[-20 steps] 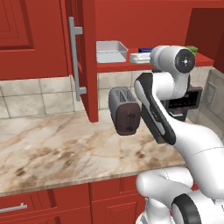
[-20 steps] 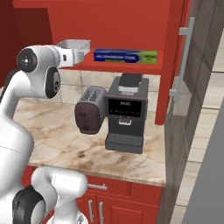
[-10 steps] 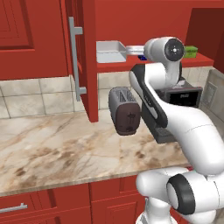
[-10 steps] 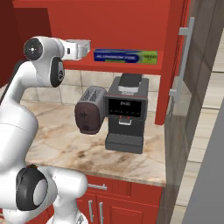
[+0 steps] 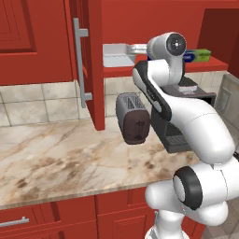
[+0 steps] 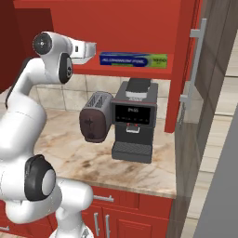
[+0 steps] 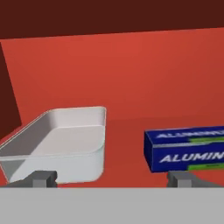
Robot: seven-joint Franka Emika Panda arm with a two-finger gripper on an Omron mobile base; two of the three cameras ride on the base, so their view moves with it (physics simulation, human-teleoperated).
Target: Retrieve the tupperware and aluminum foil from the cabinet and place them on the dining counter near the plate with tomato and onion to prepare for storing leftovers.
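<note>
Reach into the cabinet (image 5: 88,65), 1st pick not yet made.
Left base view: tupperware (image 5: 116,55) sits on the red shelf (image 5: 140,70), arm raised higher than 1 second ago, wrist now level with it. Right base view: aluminum foil (image 6: 133,60) lies beside it, apart. Hand view: end effector (image 7: 111,178) wide open, empty, between tray and carton; next move likely needs shifting toward the tray rim before closing.

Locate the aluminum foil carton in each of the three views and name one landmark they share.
Left base view: aluminum foil at the upper right on the red shelf, mostly hidden behind the arm.
Right base view: it lies lengthwise at upper centre, above the coffee machine.
Hand view: at the right edge.
Shared landmark: the tupperware on the same shelf.
</note>
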